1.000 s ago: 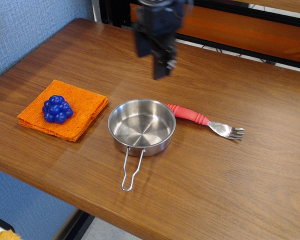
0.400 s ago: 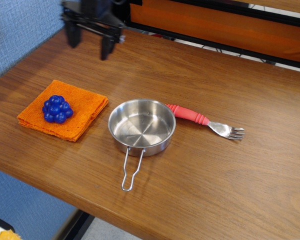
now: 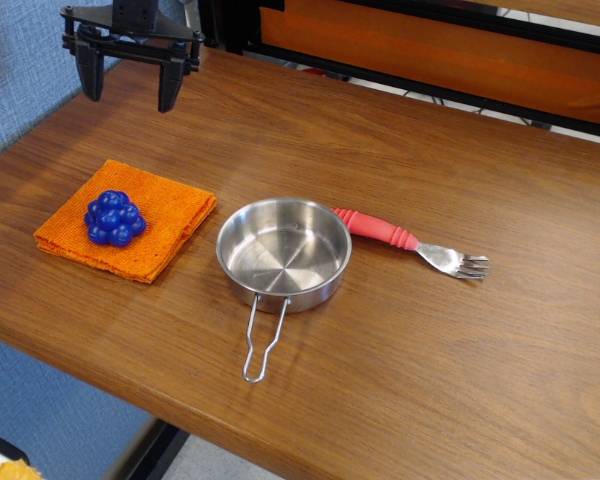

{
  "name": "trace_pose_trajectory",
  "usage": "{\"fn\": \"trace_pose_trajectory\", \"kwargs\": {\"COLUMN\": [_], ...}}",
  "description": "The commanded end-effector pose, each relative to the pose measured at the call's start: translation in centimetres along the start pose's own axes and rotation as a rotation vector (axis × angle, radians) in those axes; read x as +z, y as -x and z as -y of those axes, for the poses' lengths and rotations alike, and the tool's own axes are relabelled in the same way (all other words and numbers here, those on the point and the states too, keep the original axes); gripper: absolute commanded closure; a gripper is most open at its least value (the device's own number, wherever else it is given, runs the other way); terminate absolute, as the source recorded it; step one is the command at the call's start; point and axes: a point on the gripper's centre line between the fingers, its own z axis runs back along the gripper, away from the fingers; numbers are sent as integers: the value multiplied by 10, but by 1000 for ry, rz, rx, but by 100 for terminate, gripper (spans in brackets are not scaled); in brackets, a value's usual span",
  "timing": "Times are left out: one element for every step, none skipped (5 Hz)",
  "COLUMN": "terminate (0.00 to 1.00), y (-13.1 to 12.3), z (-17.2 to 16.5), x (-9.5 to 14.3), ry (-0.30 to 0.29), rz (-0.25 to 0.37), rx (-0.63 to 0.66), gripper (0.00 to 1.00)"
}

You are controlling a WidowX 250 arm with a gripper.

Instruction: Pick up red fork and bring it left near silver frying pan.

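pan (image 3: 283, 252): shiny steel | fork (image 3: 408, 241): ribbed plastic handle | table (image 3: 460, 360): wood

Blue berry cluster (image 3: 113, 218) atop folded orange cloth (image 3: 160, 215), left side of wooden table (image 3: 460, 360).

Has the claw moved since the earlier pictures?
Yes. The claw went left: earlier it hung above the pan, and now it hangs open beyond the orange cloth, near the table's back left corner.
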Motion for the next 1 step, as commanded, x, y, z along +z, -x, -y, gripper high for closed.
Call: {"fn": "trace_pose_trajectory", "kwargs": {"terminate": [100], "y": [21], "z": [14], "x": [22], "ry": [3], "rz": [44], "rx": [27], "gripper": [0]}}
